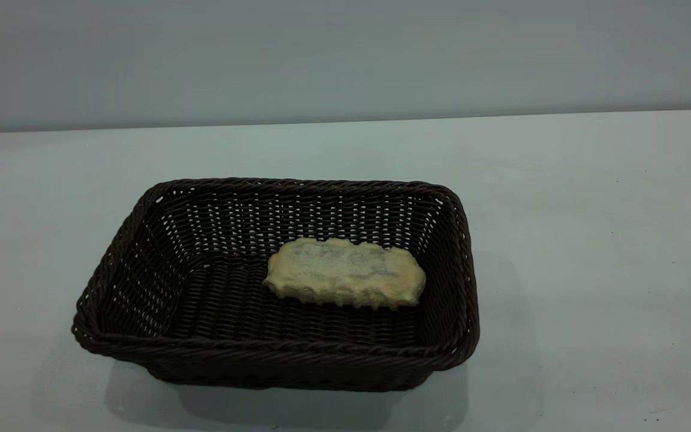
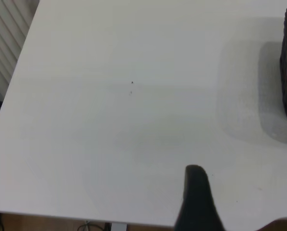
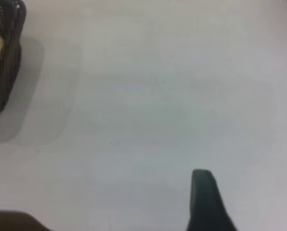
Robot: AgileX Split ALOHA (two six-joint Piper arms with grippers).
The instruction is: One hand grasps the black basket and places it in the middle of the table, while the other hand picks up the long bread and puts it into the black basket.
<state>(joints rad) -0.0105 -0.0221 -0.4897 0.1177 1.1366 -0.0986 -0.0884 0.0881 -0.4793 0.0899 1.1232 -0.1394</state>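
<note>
Presently: left gripper (image 2: 197,202), one black finger in its wrist view, held above bare table (image 2: 110,120) away from the basket; whether spread or pressed together cannot be told. Right gripper (image 3: 207,202), likewise one dark finger over bare tabletop, state cannot be told. Black basket (image 1: 279,282), woven wicker, standing mid-table toward the near edge. Long bread (image 1: 345,273), pale flat face up, lying inside the basket toward its right end.

Dark woven wicker basket (image 1: 141,252), matt bumpy-crusted pale bread (image 1: 345,273), smooth matt white table (image 1: 591,240)
</note>
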